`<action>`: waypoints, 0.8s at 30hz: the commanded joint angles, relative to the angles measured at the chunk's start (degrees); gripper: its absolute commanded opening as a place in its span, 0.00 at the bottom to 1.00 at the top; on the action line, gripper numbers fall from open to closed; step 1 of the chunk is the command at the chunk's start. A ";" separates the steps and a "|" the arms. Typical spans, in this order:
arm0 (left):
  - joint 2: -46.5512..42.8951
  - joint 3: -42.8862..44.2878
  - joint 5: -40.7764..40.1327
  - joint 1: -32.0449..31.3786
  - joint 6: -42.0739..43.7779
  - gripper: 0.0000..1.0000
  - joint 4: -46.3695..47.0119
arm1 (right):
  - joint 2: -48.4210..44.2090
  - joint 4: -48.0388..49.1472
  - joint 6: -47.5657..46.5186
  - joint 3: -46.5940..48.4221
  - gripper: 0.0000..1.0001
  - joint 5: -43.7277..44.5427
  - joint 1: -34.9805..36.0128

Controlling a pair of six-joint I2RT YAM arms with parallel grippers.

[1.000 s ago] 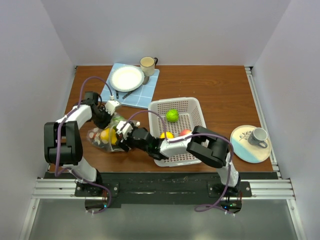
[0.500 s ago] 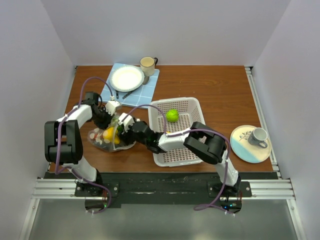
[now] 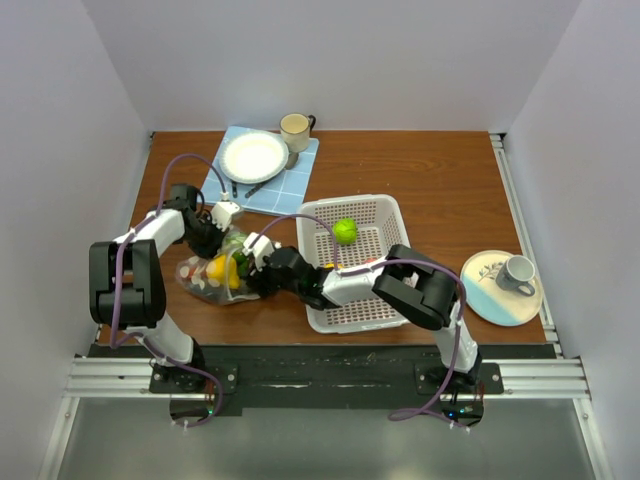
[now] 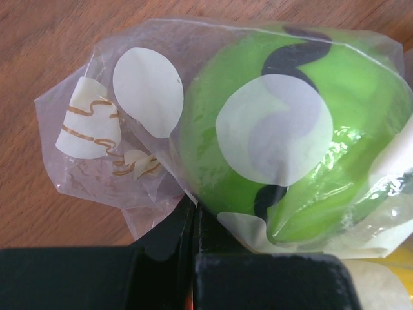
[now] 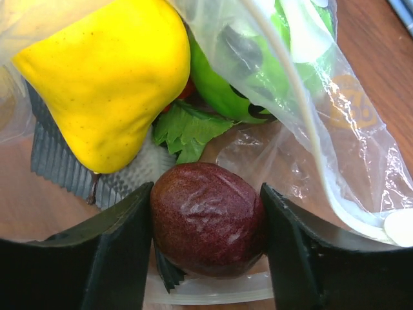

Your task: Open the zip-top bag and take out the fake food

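The zip-top bag (image 3: pixel 203 283), clear with white dots, lies left of the white basket (image 3: pixel 372 305). It also shows in the left wrist view (image 4: pixel 148 97) and the right wrist view (image 5: pixel 352 135). My left gripper (image 3: pixel 214 230) is shut on the bag's far edge (image 4: pixel 193 216), next to a green fruit (image 4: pixel 303 129) inside. My right gripper (image 3: pixel 245 270) is inside the bag's mouth. Its jaws press both sides of a dark maroon fruit (image 5: pixel 206 216). A yellow pear (image 5: pixel 110 71), a green leaf (image 5: pixel 184 129) and a grey ridged piece (image 5: pixel 64 168) lie beyond it. A green lime (image 3: pixel 345 231) sits in the basket.
A white plate (image 3: pixel 253 156) on a blue mat (image 3: pixel 285 190) and a cream mug (image 3: pixel 295 128) stand at the back left. A plate (image 3: pixel 490 295) with a grey mug (image 3: pixel 517 272) is at the right edge. The right forearm lies across the basket's near half.
My right gripper has shifted within the bag's mouth, a little lower than a second ago. My left gripper has stayed in place on the bag.
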 commanded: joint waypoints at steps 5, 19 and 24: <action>0.05 0.75 0.64 -0.41 0.61 0.00 -0.72 | -7.80 -5.54 1.10 0.47 0.10 -2.92 0.17; -3.99 3.30 -0.68 -0.41 0.00 0.00 -3.62 | -33.48 -13.35 2.59 -14.55 0.13 14.01 -2.20; -5.92 4.18 -0.42 -0.41 0.00 0.00 -5.81 | -34.98 -18.01 10.14 -20.00 0.14 25.97 -5.10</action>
